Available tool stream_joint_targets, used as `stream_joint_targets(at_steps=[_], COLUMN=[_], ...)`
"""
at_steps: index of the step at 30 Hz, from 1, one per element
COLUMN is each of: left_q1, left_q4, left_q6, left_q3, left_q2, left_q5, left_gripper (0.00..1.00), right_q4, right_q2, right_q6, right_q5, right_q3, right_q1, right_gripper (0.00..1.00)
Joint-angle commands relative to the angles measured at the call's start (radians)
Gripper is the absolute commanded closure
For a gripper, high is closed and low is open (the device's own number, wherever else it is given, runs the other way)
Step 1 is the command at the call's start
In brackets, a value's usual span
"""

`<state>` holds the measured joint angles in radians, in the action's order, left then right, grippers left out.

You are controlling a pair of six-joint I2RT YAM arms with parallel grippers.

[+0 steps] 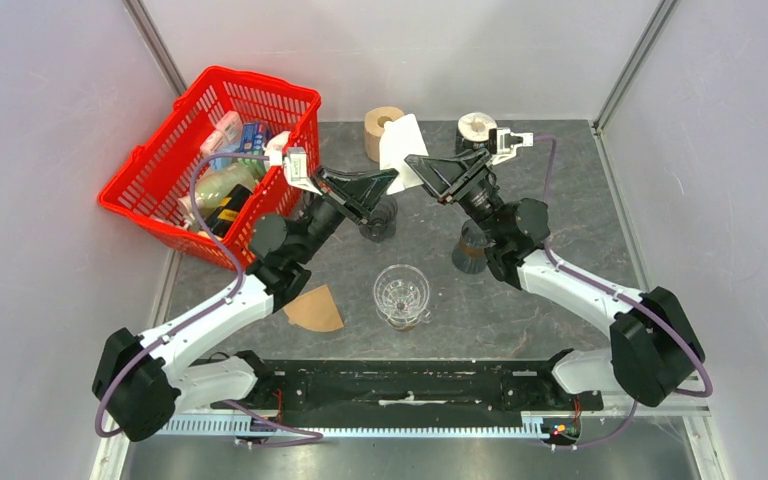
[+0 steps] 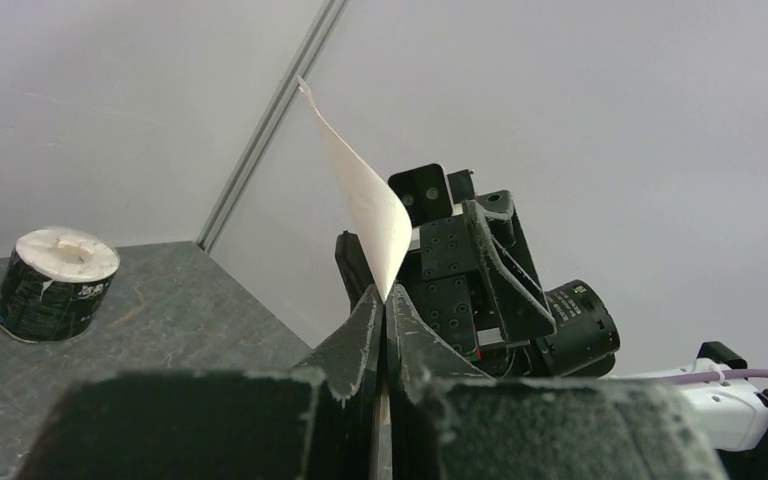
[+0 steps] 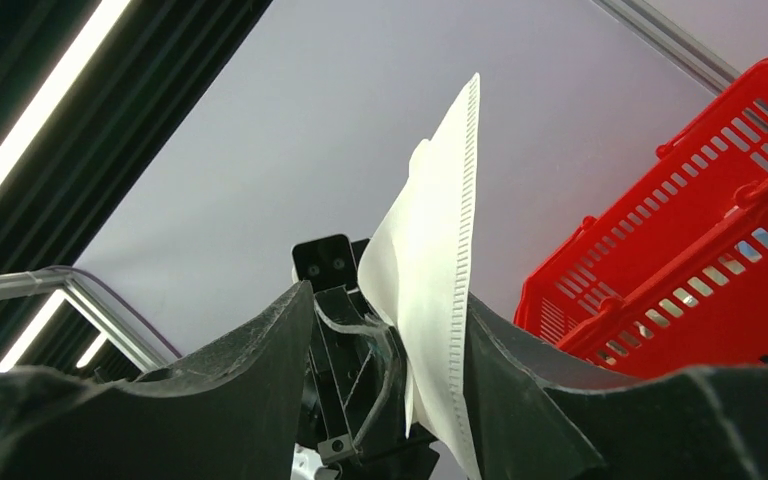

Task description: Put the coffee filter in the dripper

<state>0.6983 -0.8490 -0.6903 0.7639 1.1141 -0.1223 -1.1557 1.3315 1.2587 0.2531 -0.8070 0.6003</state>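
Note:
A white paper coffee filter is held up in the air above the back of the table. My left gripper is shut on its lower corner; in the left wrist view the filter rises from the closed tips. My right gripper faces it with its jaws apart. In the right wrist view the filter stands between the fingers, lying against the right-hand one. The clear glass dripper stands at the table's middle front, well below both grippers. A brown filter lies flat to its left.
A red basket with groceries stands at the back left; it also shows in the right wrist view. A brown roll and a white-topped roll stand at the back. A dark cup and a dark glass stand under the arms.

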Motion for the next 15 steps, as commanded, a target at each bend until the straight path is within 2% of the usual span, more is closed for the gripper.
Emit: stream_joint_targets(at_steps=[1,9,15], left_q1=[0.021,0.038,0.042], left_q4=[-0.054,-0.106,-0.106], left_q6=[-0.023,-0.066,-0.072], left_q3=[0.021,-0.032,-0.032], left_q2=[0.006,-0.01,-0.004], left_q5=[0.064,0.195,0.198], left_gripper=[0.94,0.95,0.95], right_q4=[-0.096,-0.11,-0.1], right_q2=[0.031,0.043,0.043], right_q6=[0.019,0.007,0.004], right_q5=[-0.045,-0.082,-0.088], right_q3=[-0.049,-0.041,-0.052], right_q1=[0.019,0.045,0.051], right_gripper=[0.44,0.48,0.61])
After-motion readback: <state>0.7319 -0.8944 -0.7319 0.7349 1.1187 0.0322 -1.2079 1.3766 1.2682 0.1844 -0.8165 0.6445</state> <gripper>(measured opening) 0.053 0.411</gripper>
